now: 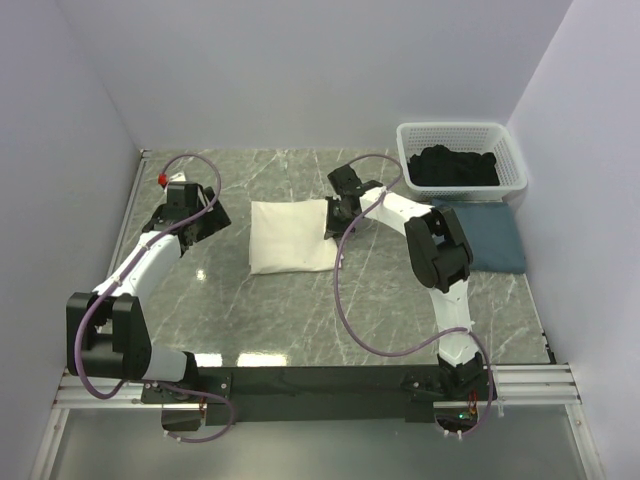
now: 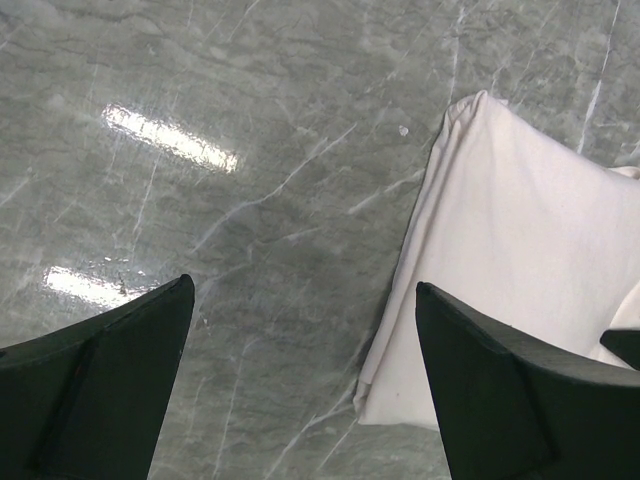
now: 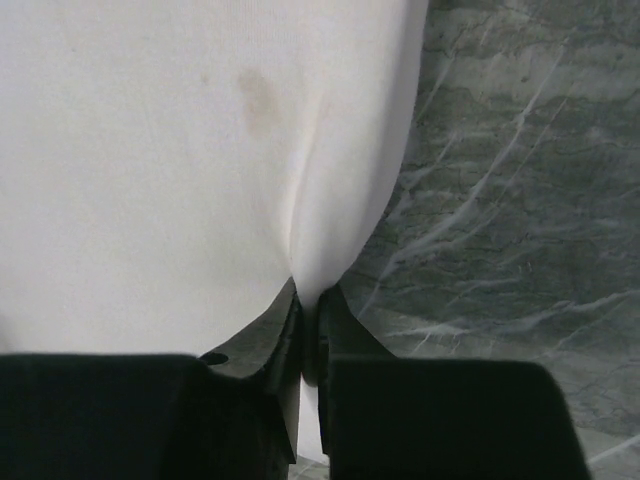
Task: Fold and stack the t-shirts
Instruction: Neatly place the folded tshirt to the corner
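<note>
A folded white t-shirt [image 1: 288, 236] lies in the middle of the marble table. My right gripper [image 1: 336, 222] is shut on its right edge; the right wrist view shows the white cloth [image 3: 200, 150] pinched between the closed fingers [image 3: 285, 330]. My left gripper [image 1: 205, 222] is open and empty, to the left of the shirt, apart from it. In the left wrist view the shirt's left edge [image 2: 520, 260] lies just ahead of the right finger [image 2: 500, 390]. A folded blue t-shirt [image 1: 492, 238] lies at the right.
A white basket [image 1: 505, 140] holding dark clothes [image 1: 455, 167] stands at the back right, just behind the blue shirt. Walls close in the table on the left, back and right. The right arm's purple cable [image 1: 345, 310] loops over the table front.
</note>
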